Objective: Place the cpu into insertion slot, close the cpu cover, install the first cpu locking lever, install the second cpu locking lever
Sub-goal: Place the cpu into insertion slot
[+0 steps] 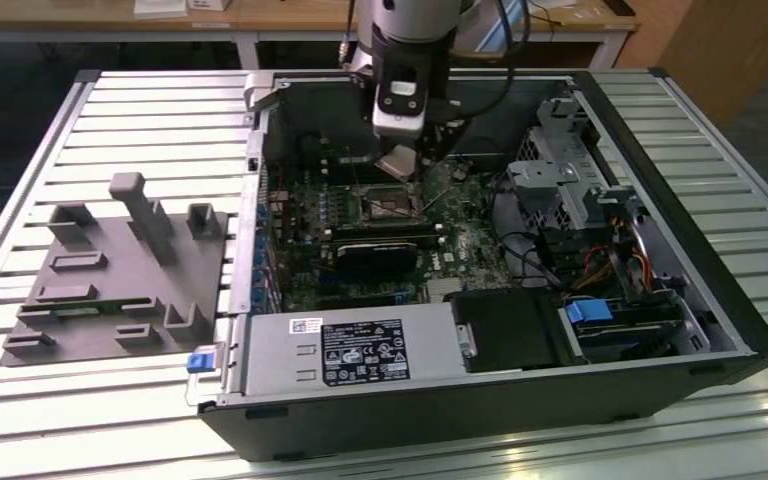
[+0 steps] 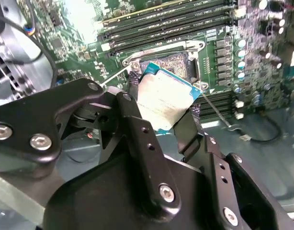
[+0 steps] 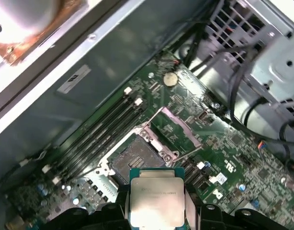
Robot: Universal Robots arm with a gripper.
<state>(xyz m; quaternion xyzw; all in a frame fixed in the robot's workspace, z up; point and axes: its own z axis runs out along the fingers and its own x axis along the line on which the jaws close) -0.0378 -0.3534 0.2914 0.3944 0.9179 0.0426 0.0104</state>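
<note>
Gripper (image 2: 162,125) is clamped on the cpu (image 3: 156,199) by two opposite edges. The chip hangs just above the insertion slot (image 3: 135,155) - not seated yet, slightly offset. The cpu cover (image 3: 178,128) is flipped open beside the slot.

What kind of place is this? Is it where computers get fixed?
Probably a robot lab or workshop. An opened computer case lies on a slatted metal table, the robot's jaws hold the cpu near the insertion slot, and wooden desks stand behind.
</note>
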